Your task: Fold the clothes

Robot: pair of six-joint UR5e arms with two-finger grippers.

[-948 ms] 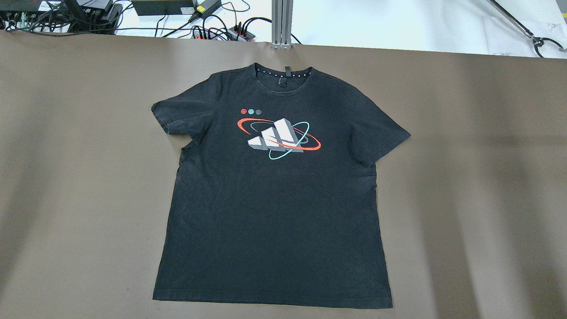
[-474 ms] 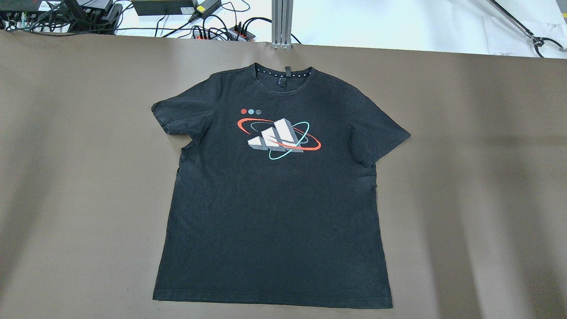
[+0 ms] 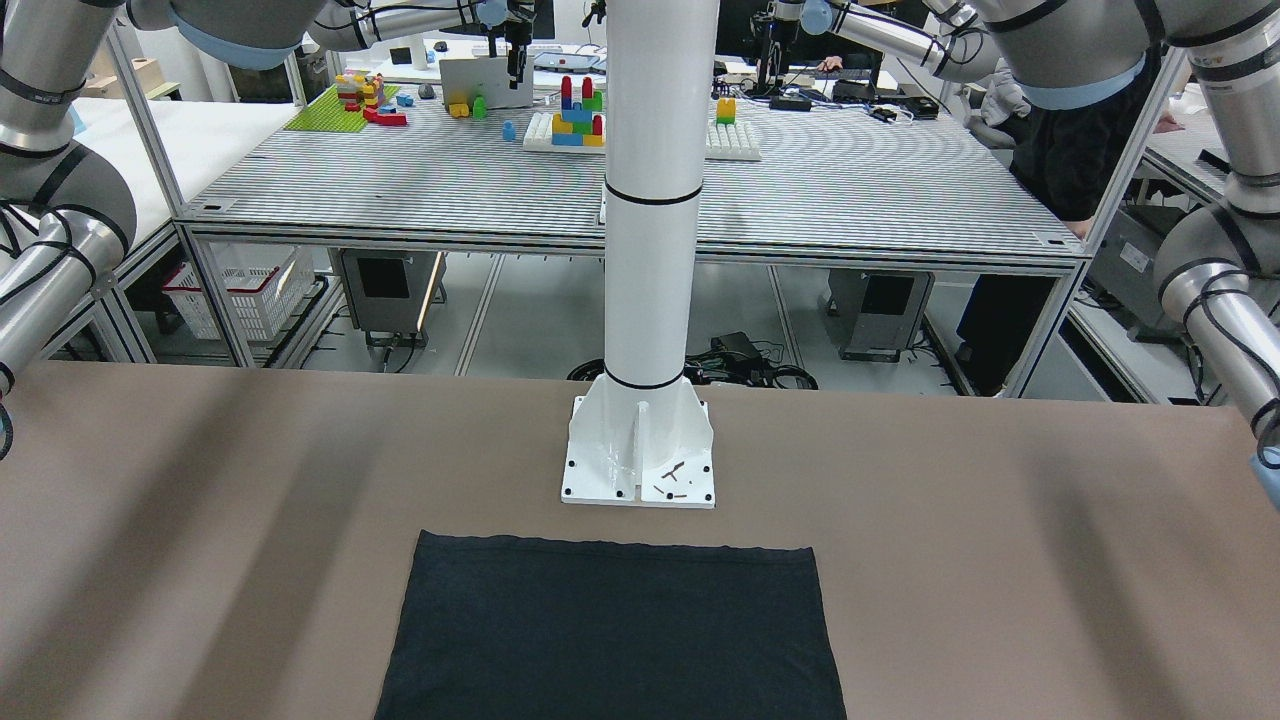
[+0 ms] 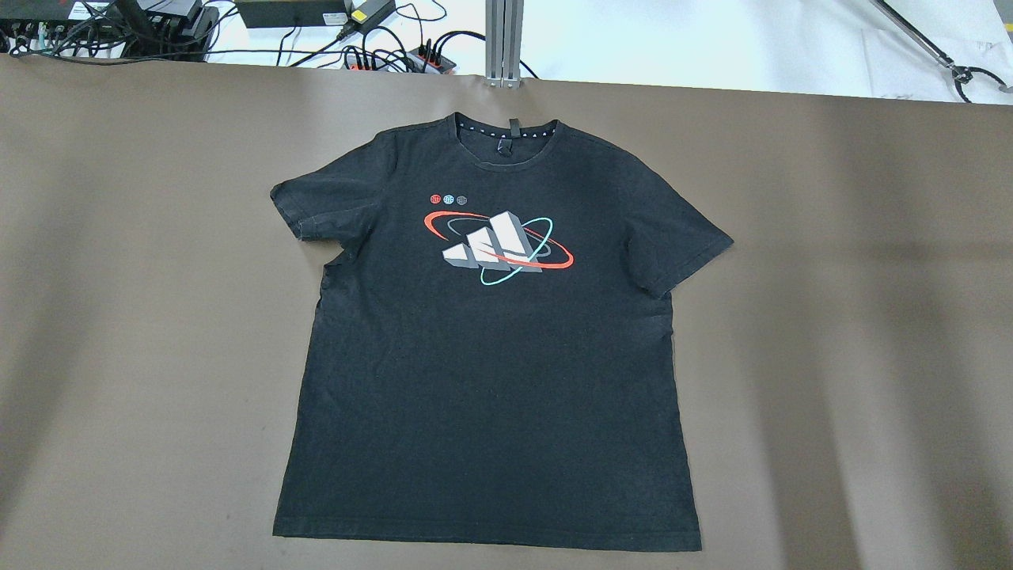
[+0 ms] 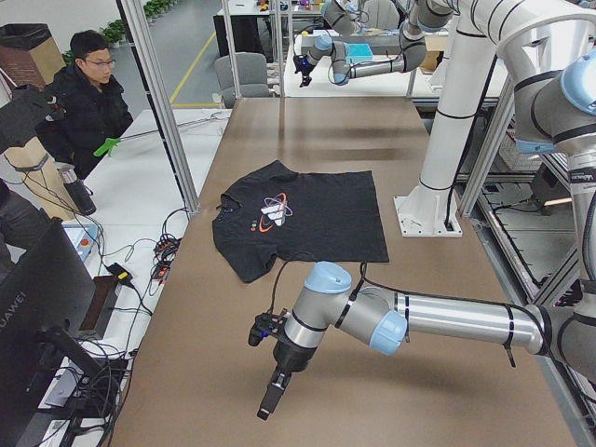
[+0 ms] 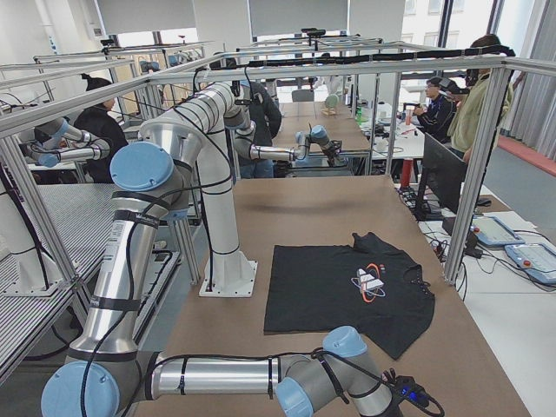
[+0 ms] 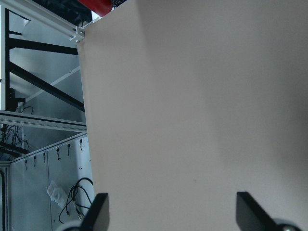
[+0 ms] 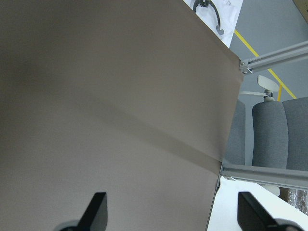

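Observation:
The clothes are one black short-sleeved T-shirt [image 4: 491,380] with a white, red and teal chest print. It lies flat and spread out, print up, on the brown table [image 4: 831,317], collar at the far edge. Its straight hem [image 3: 610,545] lies just in front of the white pillar's base plate [image 3: 640,455]. The shirt also shows in both side views [image 5: 298,219] [image 6: 347,291]. My left gripper [image 7: 175,211] is open over bare table off the shirt's left [image 5: 275,391]. My right gripper [image 8: 173,211] is open over bare table near the table's right end.
The white pillar [image 3: 650,250] stands at the table's robot-side edge. Cables and power strips [image 4: 380,47] lie beyond the far edge. A seated operator [image 5: 88,98] is beside the table. A grey chair [image 8: 269,134] stands past the table's right end.

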